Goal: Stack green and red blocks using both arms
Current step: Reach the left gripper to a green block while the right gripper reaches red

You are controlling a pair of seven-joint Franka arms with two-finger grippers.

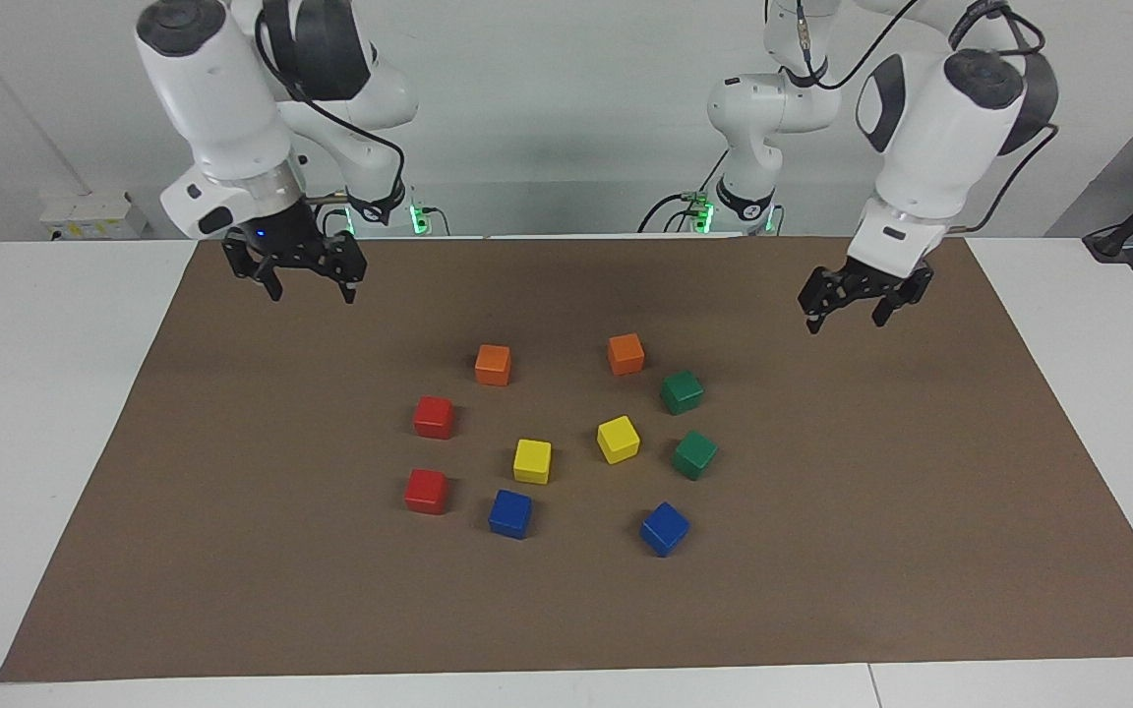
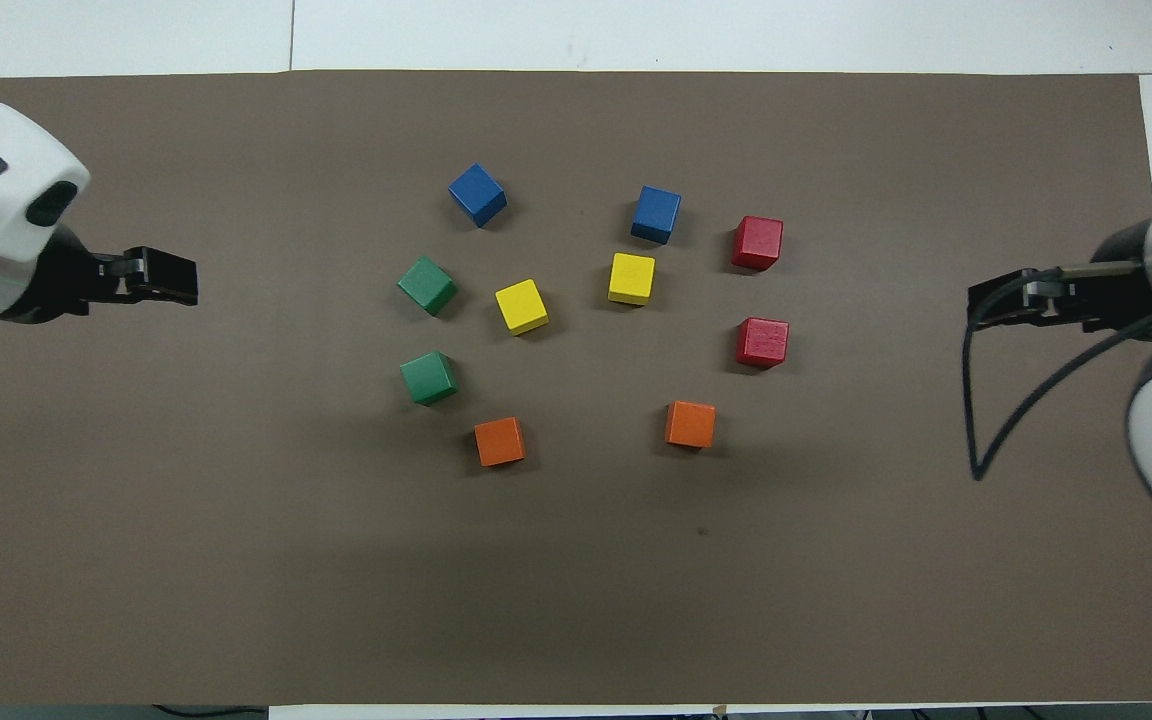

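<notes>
While both grippers, left (image 1: 852, 313) and right (image 1: 313, 283), hung empty with jaws apart, green blocks (image 1: 682, 391) and red blocks (image 1: 433, 417) sat mid-table, apparently light, rigid, graspable by flat opposite sides.

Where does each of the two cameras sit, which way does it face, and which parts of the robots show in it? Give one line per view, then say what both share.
Facing view: high across the table, facing the robots; shows both arms nearly whole, the left gripper and right gripper raised, open, over the brown mat.
Overhead view: above the robots' end, looking steeply down; only wrists and grippers enter at the edges.
Shared: the mat and ten cubes, including the green blocks and red blocks, turned half a turn.
</notes>
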